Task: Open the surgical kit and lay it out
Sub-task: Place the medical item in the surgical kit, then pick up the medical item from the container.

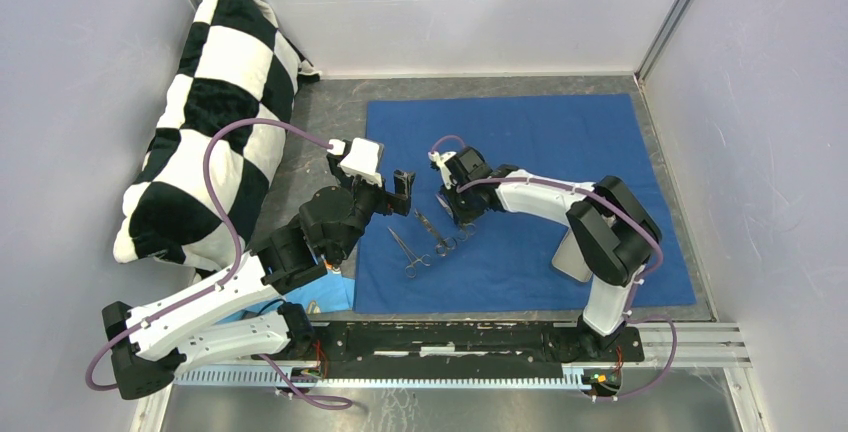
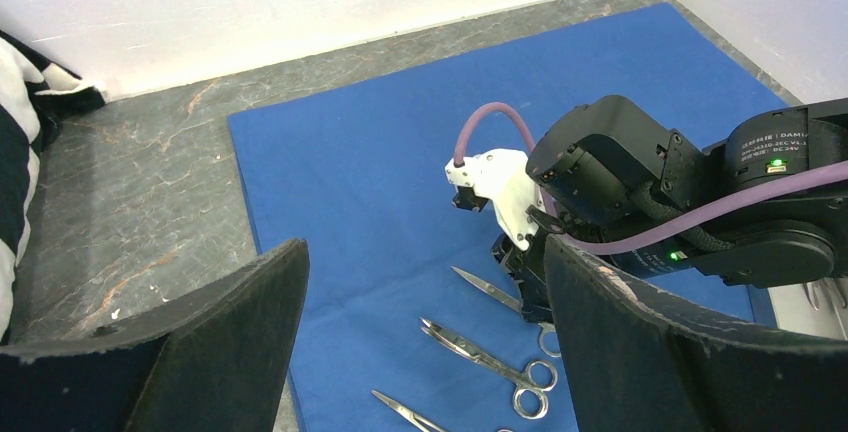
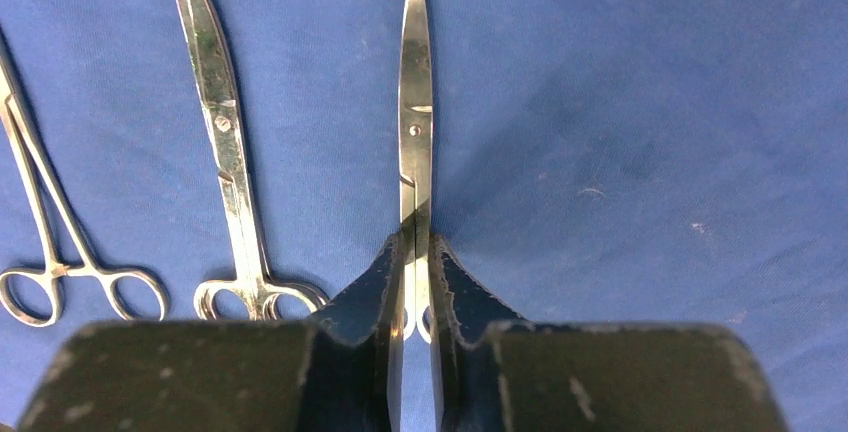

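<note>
Three tools: the first scissors [image 3: 415,142], the second scissors [image 3: 222,132] and the thin clamp [image 3: 55,252] sit side by side on the blue cloth [image 1: 560,142]. Their tips point the same way and they do not touch.
Cloth: the blue cloth is spread open and flat on the table [image 1: 330,122].
Right side: the right gripper [image 3: 416,244] is squeezed tight on the first scissors, just above the handle rings, low over the cloth.
Hidden rings: the rings of the first scissors are tucked between the black fingers [image 3: 385,287], so they barely show. I cannot tell if these scissors rest flat or are lifted a little.
Cut off: the thin clamp runs off the left edge of the right wrist view. In the left wrist view only its tip shows, at the bottom edge.
Left side: the left gripper [image 2: 424,248] has its fingers spread wide with nothing between them. It is over the left part of the cloth, near the tools.
Tray: the steel tray [image 1: 568,260] is on the cloth, and the right arm [image 1: 600,232] covers much of it. What is inside is too hard to see.
Pillow: the checkered pillow [image 1: 210,102] leans on the left wall, well apart from the tools.
Scrap: the light blue scrap [image 1: 335,292] peeks out by the near left corner of the cloth. The left arm [image 1: 230,292] hides most of it.
</note>
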### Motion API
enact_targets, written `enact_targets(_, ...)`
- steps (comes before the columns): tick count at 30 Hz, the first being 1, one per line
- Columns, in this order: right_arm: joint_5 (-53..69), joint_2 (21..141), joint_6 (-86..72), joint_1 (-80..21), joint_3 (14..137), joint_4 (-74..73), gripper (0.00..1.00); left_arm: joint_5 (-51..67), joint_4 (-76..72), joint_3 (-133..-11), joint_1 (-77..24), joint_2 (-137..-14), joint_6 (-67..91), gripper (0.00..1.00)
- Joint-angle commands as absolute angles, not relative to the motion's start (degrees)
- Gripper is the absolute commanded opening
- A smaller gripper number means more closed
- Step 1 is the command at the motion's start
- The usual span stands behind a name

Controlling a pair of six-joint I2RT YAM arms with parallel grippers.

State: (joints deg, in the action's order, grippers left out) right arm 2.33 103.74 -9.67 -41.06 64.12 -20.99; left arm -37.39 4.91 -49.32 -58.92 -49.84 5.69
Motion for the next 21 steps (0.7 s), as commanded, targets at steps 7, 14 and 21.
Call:
enact_targets(7, -2.8, 98.5, -11.4, -42.1, 71.3, -27.2, 0.34, -38.1, 2.3, -49.7, -59.1, -49.6, 4.7, 0.93)
enact_targets(14, -15.0, 81.6, -12.6, -40.7, 64.4, -33.7, 0.53, -38.3, 2.3, -49.7, -59.1, -49.4, 4.6, 0.92)
enact_targets(21, -14.4, 57.7, -17.4, -19.4, 42.9, -31.9, 0.52, -37.4, 2.5, -49.7, -59.0, -50.3, 5.2, 0.92)
